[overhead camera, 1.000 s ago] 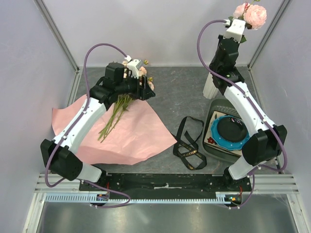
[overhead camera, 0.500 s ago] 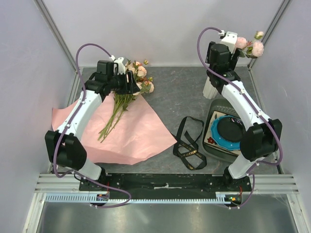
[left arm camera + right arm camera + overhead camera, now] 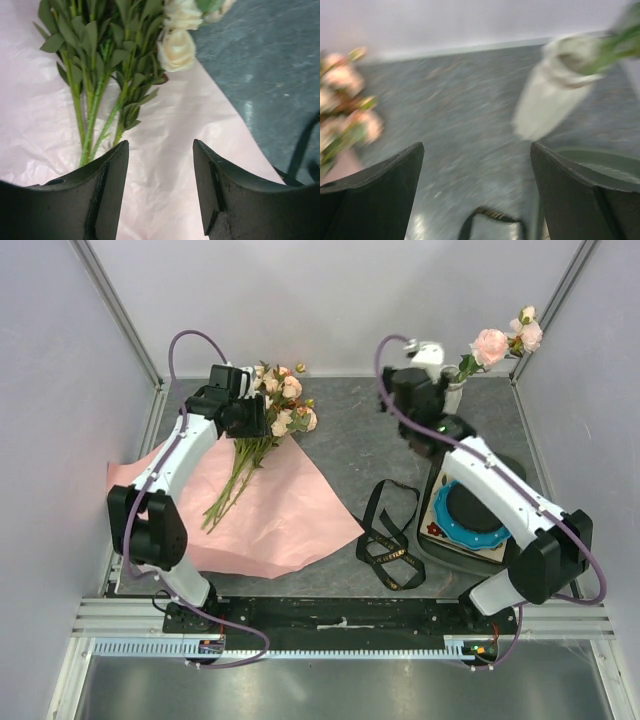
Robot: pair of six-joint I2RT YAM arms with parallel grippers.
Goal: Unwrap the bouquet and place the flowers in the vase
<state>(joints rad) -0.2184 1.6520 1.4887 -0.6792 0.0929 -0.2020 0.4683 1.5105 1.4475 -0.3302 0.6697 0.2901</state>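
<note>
The bouquet is unwrapped. Its flowers [image 3: 283, 403] lie loose, stems [image 3: 95, 115] pointing toward me, on the flattened pink paper [image 3: 270, 525]. The white vase [image 3: 455, 395] stands at the back right, and a few pink roses [image 3: 492, 344] rise from it. My left gripper [image 3: 255, 418] hovers open just over the stems. In the left wrist view its fingertips [image 3: 160, 150] frame bare paper, with the stems ahead and to the left. My right gripper [image 3: 402, 398] is open and empty, left of the vase [image 3: 550, 92]. The right wrist view [image 3: 477, 150] is blurred.
A black ribbon [image 3: 388, 535] lies looped in the middle of the grey table. A dark round dish [image 3: 470, 510] sits on a blue one in a grey-green tub at the right, under my right arm. Pale walls and metal posts close in the back and sides.
My right gripper opened, left the pink roses standing in the vase, and swung down and to the left. My left gripper moved down and to the left over the lying flowers, staying open.
</note>
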